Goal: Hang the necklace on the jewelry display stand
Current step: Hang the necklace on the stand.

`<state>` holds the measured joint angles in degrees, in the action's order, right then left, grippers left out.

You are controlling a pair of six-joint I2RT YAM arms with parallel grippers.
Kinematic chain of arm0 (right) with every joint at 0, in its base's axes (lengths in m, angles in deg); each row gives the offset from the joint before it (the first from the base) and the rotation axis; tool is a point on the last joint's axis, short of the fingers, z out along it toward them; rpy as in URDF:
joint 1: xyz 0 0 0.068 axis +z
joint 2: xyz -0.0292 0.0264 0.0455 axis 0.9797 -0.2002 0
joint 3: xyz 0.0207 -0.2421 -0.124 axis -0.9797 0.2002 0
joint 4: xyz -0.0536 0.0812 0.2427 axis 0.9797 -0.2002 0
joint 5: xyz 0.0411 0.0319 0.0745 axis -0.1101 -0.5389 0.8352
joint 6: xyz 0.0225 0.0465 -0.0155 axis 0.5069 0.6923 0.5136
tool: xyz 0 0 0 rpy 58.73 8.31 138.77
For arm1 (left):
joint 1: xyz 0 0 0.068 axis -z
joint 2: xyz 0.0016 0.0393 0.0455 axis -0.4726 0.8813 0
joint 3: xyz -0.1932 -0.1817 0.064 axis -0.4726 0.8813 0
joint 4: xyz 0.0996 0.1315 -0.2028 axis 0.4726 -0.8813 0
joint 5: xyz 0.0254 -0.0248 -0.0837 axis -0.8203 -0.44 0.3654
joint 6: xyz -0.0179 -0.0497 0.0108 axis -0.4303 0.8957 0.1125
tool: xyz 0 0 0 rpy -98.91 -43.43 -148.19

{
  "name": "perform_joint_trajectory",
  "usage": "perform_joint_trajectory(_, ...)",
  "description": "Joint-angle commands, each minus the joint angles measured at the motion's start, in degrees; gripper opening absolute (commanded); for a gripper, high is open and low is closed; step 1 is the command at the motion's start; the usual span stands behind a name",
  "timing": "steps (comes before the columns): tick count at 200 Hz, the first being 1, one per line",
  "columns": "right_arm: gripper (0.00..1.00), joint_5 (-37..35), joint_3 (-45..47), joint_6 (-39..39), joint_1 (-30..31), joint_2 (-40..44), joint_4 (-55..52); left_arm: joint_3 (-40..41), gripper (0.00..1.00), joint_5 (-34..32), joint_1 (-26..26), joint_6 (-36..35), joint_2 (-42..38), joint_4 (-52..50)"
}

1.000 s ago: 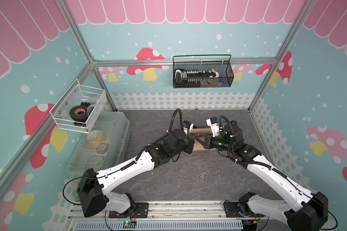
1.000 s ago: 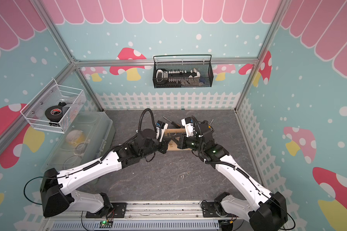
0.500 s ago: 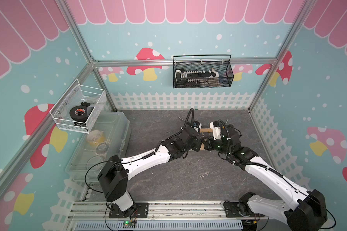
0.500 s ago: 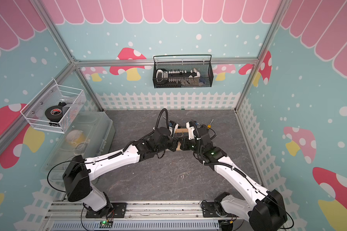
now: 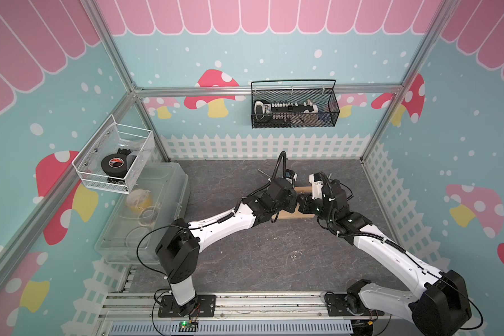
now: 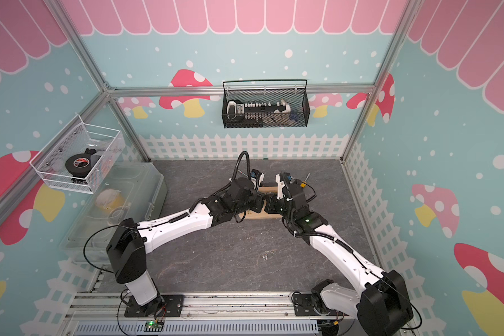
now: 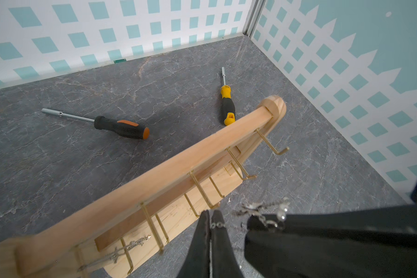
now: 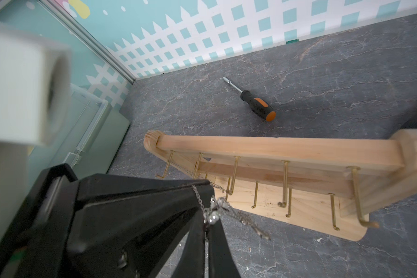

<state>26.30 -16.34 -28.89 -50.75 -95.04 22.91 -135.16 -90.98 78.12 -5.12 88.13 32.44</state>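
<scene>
Both arms pushed closer to stand [image 7: 169, 166] vs earlier. L tool [image 7: 211, 217] + R tool [image 8: 207, 231] each pinched shut on necklace [image 8: 214, 208], just before pegs [image 7: 202, 190]. Chain part seems over end pegs; to do: settle, release.

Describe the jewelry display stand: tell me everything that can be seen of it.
The jewelry display stand is pale bare-looking wood: a flat base, two round-topped end posts, and an upper and a lower bar, each carrying a row of thin gold pegs with hooked tips. It stands upright on the grey table, largely hidden by the arms in both top views. Part of a fine silver necklace lies over pegs near one end.
</scene>
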Motion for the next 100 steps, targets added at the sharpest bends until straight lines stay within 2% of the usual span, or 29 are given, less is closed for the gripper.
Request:
perform_joint_trajectory(1, 0.01, -1.9, 0.9, 0.0, -1.2, -0.5, -0.3, -2.8, 0.00, -2.9, -1.5, -1.3, 1.9, -2.1)
perform_joint_trajectory(100, 0.03, -2.1, 3.1, 1.1, -3.3, -2.6, 3.5, -7.8, 0.00, -5.2, -1.6, -1.6, 5.7, -5.8)
